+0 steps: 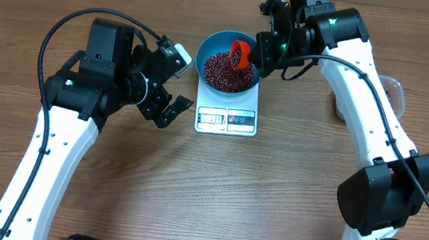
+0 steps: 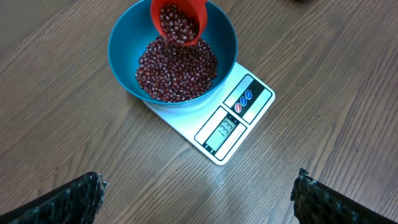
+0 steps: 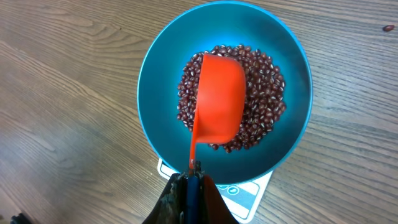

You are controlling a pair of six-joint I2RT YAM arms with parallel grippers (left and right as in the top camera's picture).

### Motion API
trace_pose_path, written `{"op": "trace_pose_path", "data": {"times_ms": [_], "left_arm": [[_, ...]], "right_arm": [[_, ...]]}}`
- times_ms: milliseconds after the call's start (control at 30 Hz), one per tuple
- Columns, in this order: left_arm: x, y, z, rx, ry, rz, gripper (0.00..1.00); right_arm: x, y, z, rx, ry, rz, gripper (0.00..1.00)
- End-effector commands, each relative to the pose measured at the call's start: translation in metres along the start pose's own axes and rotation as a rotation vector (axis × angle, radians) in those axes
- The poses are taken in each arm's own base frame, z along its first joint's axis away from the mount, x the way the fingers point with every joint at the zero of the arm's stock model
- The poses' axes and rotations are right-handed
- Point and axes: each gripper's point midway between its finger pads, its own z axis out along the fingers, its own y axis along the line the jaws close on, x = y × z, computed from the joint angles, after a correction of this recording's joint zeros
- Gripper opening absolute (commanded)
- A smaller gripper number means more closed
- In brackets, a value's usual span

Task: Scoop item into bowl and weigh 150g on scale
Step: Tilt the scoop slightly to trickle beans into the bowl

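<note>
The wooden tabletop (image 1: 270, 204) carries a white scale (image 1: 227, 115) at upper centre of the overhead view, with the blue bowl (image 1: 218, 46) standing on its platform. The display and buttons along the lower edge are uncovered. The beans (image 2: 177, 71) lie heaped in the bowl's bottom. More of them sit in an orange scoop (image 3: 217, 99) that is tipped on its side over the heap, inside the rim and covering part of it. A clear tub (image 1: 397, 91) shows at the right edge, mostly hidden behind the right arm. One stray bean (image 3: 387, 28) lies on the wood in the upper right of the right wrist view. The right arm arches in from the lower right, and its gripper (image 3: 189, 193) is clamped tight on the scoop's thin handle just over the bowl's edge. The left arm comes up from the lower left and bends toward the scale. Its gripper (image 1: 179, 84) is spread wide and empty, just left of the scale, touching nothing, with its fingers (image 2: 74, 202) framing the bowl in its own view.
</note>
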Motion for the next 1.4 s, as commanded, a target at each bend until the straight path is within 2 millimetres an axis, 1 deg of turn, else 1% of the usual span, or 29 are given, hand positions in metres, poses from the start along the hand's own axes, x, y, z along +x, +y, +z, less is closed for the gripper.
{"op": "trace_pose_path", "data": {"times_ms": [0,867,1167,1300,1367], "left_arm": [[-0.0070,0.0031,-0.0033,-0.008,-0.017,0.016,1.00],[-0.0070,0.0031,-0.0033,-0.008,-0.017,0.016,1.00],[-0.0070,0.0031,-0.0033,-0.008,-0.017,0.016,0.99],[-0.0071,0.0031,-0.0033,-0.007,-0.018,0.016,1.00],[-0.0070,0.0031,-0.0033,-0.008,-0.017,0.016,1.00]], "right_arm": [[-0.0146,0.0135,-0.0263,0.000,-0.078,-0.037,0.04],[-0.0148,0.0116,-0.0263,0.011,-0.079,-0.041,0.04],[-0.0183,0.0119,-0.0266,0.011,-0.093,-0.050,0.04],[-0.0186,0.0069,-0.0266,0.044,-0.095,-0.049,0.04],[-0.0184,0.0076,-0.0259,0.049,-0.095,-0.052,0.04]]}}
